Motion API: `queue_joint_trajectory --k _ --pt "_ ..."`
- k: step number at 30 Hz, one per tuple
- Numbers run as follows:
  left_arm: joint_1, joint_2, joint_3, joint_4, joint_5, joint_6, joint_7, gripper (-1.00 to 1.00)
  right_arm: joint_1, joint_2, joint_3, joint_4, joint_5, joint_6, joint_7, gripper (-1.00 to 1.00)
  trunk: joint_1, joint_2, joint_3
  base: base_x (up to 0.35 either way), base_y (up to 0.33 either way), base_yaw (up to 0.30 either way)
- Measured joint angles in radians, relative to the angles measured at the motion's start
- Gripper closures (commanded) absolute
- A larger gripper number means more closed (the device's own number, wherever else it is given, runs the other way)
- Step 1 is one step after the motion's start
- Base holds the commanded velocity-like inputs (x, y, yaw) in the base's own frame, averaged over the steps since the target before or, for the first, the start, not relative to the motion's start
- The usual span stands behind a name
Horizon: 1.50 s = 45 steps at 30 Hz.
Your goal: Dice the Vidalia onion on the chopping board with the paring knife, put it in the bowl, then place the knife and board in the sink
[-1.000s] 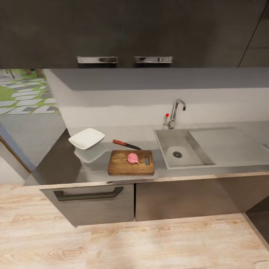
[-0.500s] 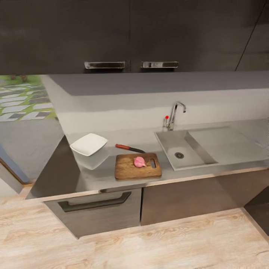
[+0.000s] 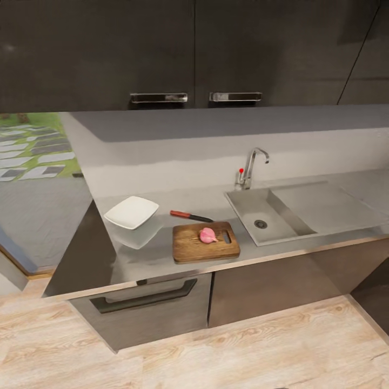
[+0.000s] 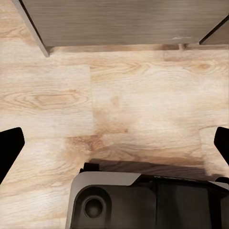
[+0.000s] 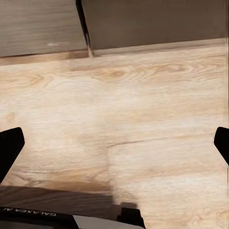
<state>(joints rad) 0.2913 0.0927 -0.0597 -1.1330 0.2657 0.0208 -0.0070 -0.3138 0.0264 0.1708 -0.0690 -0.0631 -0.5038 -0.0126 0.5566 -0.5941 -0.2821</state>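
The onion (image 3: 206, 235), a small pinkish bulb, lies on the dark brown chopping board (image 3: 190, 248) near its handle slot. Just behind the board lies the red-handled paring knife (image 3: 189, 216). To the left stands the white squarish bowl (image 3: 131, 212) on the glossy grey countertop (image 3: 146, 262). The grey sink (image 3: 243, 213) with its chrome tap (image 3: 254, 162) is to the board's right, its basin bare. My left gripper (image 4: 114, 148) and right gripper (image 5: 114, 148) hang open over the wood floor, nothing between their fingers.
Dark upper cabinets (image 3: 162, 54) with two chrome handles overhang the counter. Below it are a drawer with a long handle (image 3: 143, 297) and a cabinet door (image 3: 265, 286). Light wood floor (image 3: 243, 351) lies in front. The robot's base (image 4: 143, 200) shows in the left wrist view.
The whole head picture has shifted, so the camera has moved and the counter stands a little more to the right. Onion, board, knife and bowl keep their places on the counter.
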Motion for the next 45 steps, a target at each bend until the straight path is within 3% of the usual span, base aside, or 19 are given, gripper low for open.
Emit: queue_joint_trajectory --k 2,6,7,11,17,21,27,38,45 --pt "0.0 -0.001 0.0 0.001 0.0 0.0 0.0 -1.0 0.0 0.0 -0.004 -0.018 0.0 -0.005 -0.018 -1.0 0.0 0.0 0.0 0.0 0.005 -0.002" --pt "0.0 -0.002 -0.001 0.018 -0.001 0.0 0.0 -1.0 0.0 0.0 -0.027 -0.198 -0.023 0.001 -0.23 -1.0 0.0 0.0 0.0 0.0 0.001 0.0" --pt "0.0 -0.007 -0.001 0.027 -0.001 0.0 -0.001 -1.0 0.0 0.001 -0.059 -0.287 -0.059 0.013 -0.342 -1.0 0.0 0.0 0.0 0.0 0.0 0.0" --pt "-0.001 -0.013 0.0 0.042 -0.001 0.0 -0.001 -1.0 0.0 0.002 -0.084 -0.446 -0.103 0.073 -0.448 -1.0 0.0 0.0 0.0 0.0 0.0 0.0" --pt "-0.001 -0.016 0.0 0.052 -0.002 0.0 -0.001 -1.0 0.0 0.0 -0.089 -0.74 -0.117 0.246 -0.57 -1.0 0.0 0.0 0.0 0.0 0.0 0.0" --pt "-0.001 -0.016 0.0 0.053 -0.002 0.0 -0.001 -1.0 0.0 0.0 -0.089 -0.866 -0.116 0.313 -0.634 -1.0 0.0 0.0 0.0 0.0 0.0 0.0" --pt "-0.001 -0.017 0.0 0.062 -0.002 0.0 -0.001 -1.0 0.0 -0.002 -0.089 -1.145 -0.116 0.499 -0.714 -1.0 0.0 0.0 0.0 0.0 0.0 0.0" --pt "-0.002 -0.018 0.0 0.071 -0.002 0.0 -0.001 -1.0 0.0 -0.009 -0.088 -1.42 -0.12 0.669 -0.813 -1.0 0.0 0.0 0.0 0.0 0.0 0.0" --pt "-0.002 -0.019 0.0 0.073 -0.002 0.0 -0.001 -1.0 -0.008 -0.008 -0.087 -1.524 -0.115 0.803 -0.834 -1.0 0.0 0.0 0.0 0.0 0.0 0.0"
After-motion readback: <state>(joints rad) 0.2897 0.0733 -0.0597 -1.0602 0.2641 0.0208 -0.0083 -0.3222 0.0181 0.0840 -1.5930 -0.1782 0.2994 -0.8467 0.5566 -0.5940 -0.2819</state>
